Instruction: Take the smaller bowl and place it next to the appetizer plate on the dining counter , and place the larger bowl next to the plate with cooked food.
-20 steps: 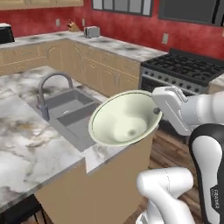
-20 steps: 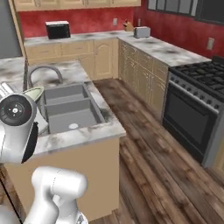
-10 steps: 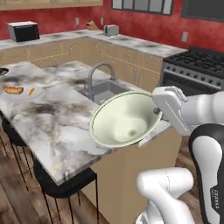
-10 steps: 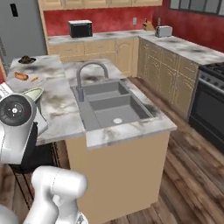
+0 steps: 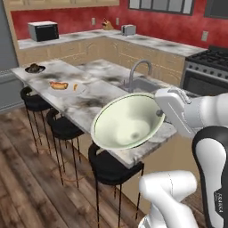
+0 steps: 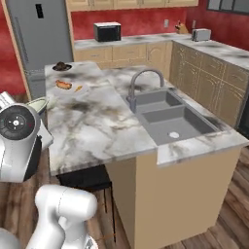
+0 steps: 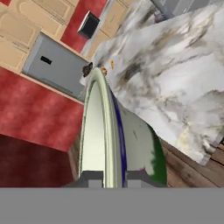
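My gripper is shut on the right rim of the larger bowl, a wide cream bowl with a green foot, held tilted in the air over the near end of the dining counter. In the hand view the bowl's rim runs edge-on between the fingertips of the gripper. Far along the marble top lie the dark appetizer plate and, nearer, the pale plate with cooked food. From the right base view I see the same plates, the navy one and the pale one. The smaller bowl is out of view.
A grey double sink with an arched faucet is set in the counter. Black round stools line its near side. A microwave and toaster stand on the wall counter, a fridge at the left, a stove at the right.
The whole picture has shifted as the base drove along the island, bringing the stools and both plates into view. The bowl stays gripped in the same tilted pose.
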Available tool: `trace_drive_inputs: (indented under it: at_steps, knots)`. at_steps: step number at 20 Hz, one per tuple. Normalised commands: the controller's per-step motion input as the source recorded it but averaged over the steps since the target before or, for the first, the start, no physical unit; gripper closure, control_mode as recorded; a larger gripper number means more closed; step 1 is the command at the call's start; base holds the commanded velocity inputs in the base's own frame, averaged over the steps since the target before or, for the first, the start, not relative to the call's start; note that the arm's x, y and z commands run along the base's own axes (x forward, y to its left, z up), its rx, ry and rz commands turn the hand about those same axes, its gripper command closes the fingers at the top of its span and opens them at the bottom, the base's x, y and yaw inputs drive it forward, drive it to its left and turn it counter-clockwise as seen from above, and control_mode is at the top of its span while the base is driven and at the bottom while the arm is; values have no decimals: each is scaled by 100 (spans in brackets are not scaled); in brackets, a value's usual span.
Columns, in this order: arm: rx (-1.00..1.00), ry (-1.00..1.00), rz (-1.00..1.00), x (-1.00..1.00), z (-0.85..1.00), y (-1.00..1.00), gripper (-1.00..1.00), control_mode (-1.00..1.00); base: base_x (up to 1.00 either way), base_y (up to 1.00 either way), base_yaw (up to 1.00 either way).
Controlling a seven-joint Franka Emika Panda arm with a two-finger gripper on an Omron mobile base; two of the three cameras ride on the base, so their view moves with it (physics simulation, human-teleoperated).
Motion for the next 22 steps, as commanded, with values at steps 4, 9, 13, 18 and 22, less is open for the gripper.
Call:
trace_drive_inputs:
  at_steps: [4,9,13,18,22]
  knots:
    - [0,0,0,0,0,0,100,100,1,100,-3]
    - [0,0,0,0,0,0,100,100,15,100,-25]
    - [0,0,0,0,0,0,100,100,34,100,-42]
    - [0,0,0,0,0,0,100,100,56,86,-66]
    - [0,0,0,0,0,0,100,100,61,80,-72]
